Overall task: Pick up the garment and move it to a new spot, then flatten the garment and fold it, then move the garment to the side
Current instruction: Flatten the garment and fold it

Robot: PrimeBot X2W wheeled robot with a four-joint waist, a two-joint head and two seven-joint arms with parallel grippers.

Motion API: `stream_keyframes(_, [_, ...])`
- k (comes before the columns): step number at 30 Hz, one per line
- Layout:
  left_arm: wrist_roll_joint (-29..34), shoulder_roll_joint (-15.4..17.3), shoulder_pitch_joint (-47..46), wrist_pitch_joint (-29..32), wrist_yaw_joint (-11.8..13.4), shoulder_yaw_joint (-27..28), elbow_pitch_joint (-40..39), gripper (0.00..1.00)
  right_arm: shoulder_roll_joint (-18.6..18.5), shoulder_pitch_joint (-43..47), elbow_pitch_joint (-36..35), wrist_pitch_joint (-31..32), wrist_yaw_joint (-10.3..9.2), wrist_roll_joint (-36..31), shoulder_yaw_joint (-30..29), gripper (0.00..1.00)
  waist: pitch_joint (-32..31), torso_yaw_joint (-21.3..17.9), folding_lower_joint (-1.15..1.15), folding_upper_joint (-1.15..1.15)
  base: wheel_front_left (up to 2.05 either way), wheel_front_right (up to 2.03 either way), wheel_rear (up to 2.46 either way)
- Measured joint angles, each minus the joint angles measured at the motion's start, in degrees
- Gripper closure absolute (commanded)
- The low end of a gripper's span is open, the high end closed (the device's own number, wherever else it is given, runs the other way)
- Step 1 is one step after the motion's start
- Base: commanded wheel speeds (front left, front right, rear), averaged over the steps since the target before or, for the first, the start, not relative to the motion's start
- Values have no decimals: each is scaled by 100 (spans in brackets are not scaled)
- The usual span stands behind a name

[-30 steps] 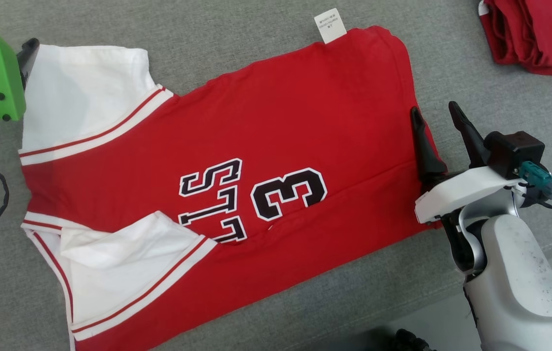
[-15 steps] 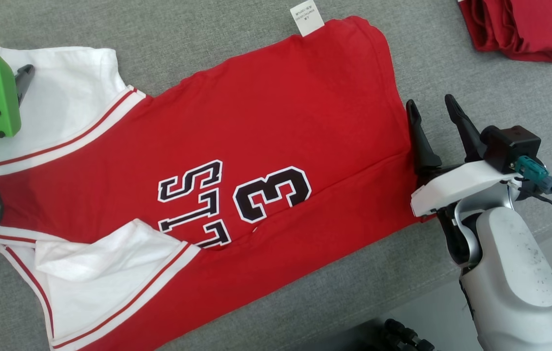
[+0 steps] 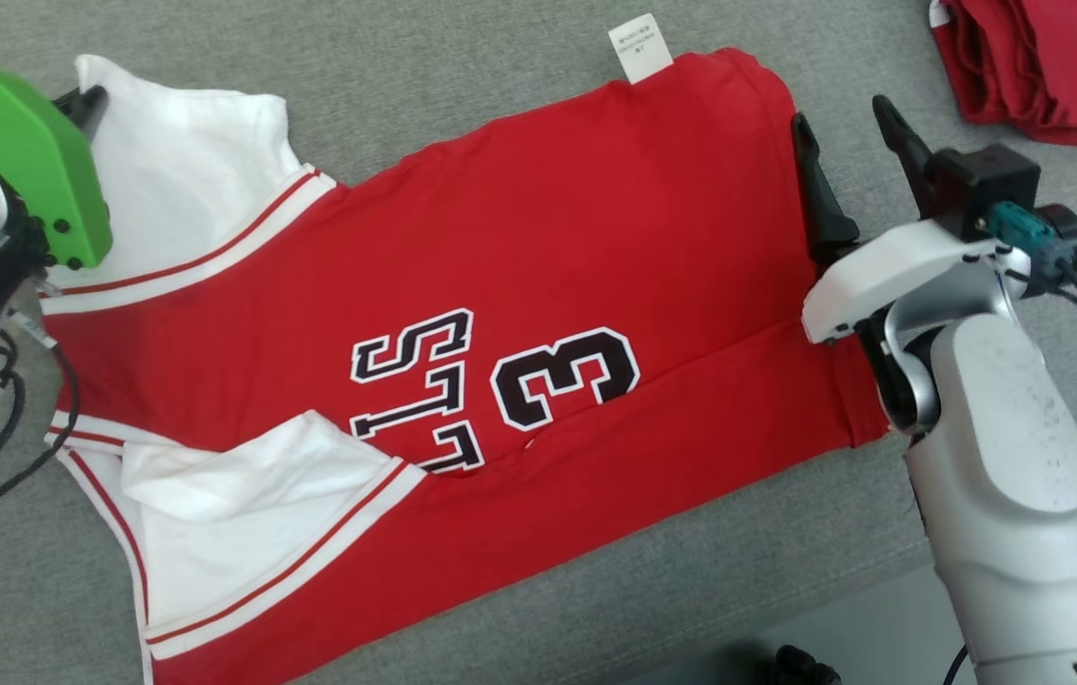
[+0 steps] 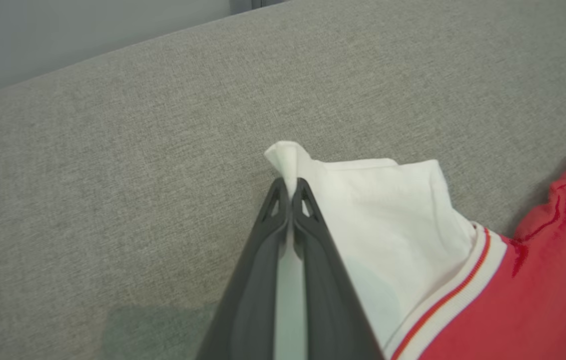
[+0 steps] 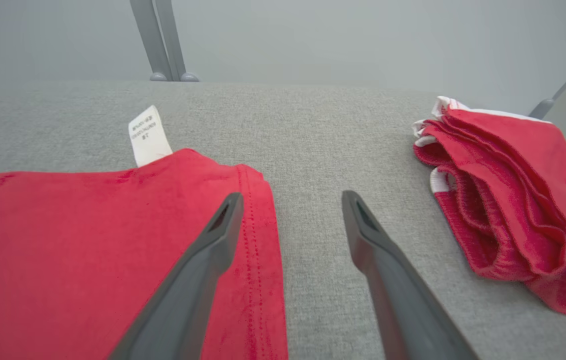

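The garment (image 3: 538, 257) is a red jersey with white sleeves and black lettering, spread flat on the grey fabric surface (image 3: 462, 86). My left gripper (image 4: 290, 187) is shut on the tip of the far white sleeve (image 4: 388, 215), pinching a small peak of cloth; in the head view it sits at the upper left (image 3: 87, 100) behind its green cover. My right gripper (image 3: 843, 119) stands open over the hem at the garment's right end (image 5: 258, 210), one finger above the red cloth and the other above bare grey fabric.
A second red garment (image 3: 1043, 67) lies bunched at the far right (image 5: 508, 200). A white label (image 3: 641, 48) sticks out of the jersey's far edge. Cables hang by both arms. The surface's front edge runs along the lower right.
My left gripper has shut on the white sleeve tip and lifted it into a peak. My right gripper has moved up along the hem, still open. The head camera shifted.
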Motion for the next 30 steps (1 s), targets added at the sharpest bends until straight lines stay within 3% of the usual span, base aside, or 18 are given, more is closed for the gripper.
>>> stream_keyframes(8, [-112, -372, 99, -523, -121, -416, -249, 100, -702, -1011, 1124, 672, 1, -491, 270, 0, -194, 495, 0, 0, 0, 0, 0])
stream_keyframes(16, [-300, -452, 220, -801, -156, -825, -448, 100, -1116, -1441, 1937, 1074, 0, -181, 1001, 0, -365, 1016, 0, 0, 0, 0, 0])
stream_keyframes(22, [-382, -427, 219, -918, -159, -973, -464, 100, -1232, -1699, 2421, 1454, 1, 111, 1329, 0, -447, 1221, 0, 0, 0, 0, 0])
stream_keyframes(23, [-393, -423, 216, -942, -159, -991, -460, 100, -1247, -1741, 2498, 1533, 1, 175, 1380, 24, -452, 1239, 0, 0, 0, 0, 0])
stream_keyframes(24, [-399, -413, 214, -949, -159, -1003, -454, 100, -1265, -1789, 2550, 1553, 1, 243, 1424, 56, -453, 1250, 0, 0, 0, 0, 0])
stream_keyframes(27, [-419, -392, 199, -1006, -159, -1031, -415, 100, -1295, -1889, 2654, 1575, 1, 420, 1537, 75, -444, 1251, 0, 0, 0, 0, 0])
stream_keyframes(29, [-434, -385, 188, -1050, -159, -1046, -388, 100, -1323, -1919, 2724, 1573, 1, 499, 1585, 100, -448, 1244, 0, 0, 0, 0, 0])
stream_keyframes(30, [-445, -377, 181, -1081, -159, -1048, -372, 100, -1338, -1927, 2755, 1526, 1, 549, 1586, 100, -452, 1238, 0, 0, 0, 0, 0])
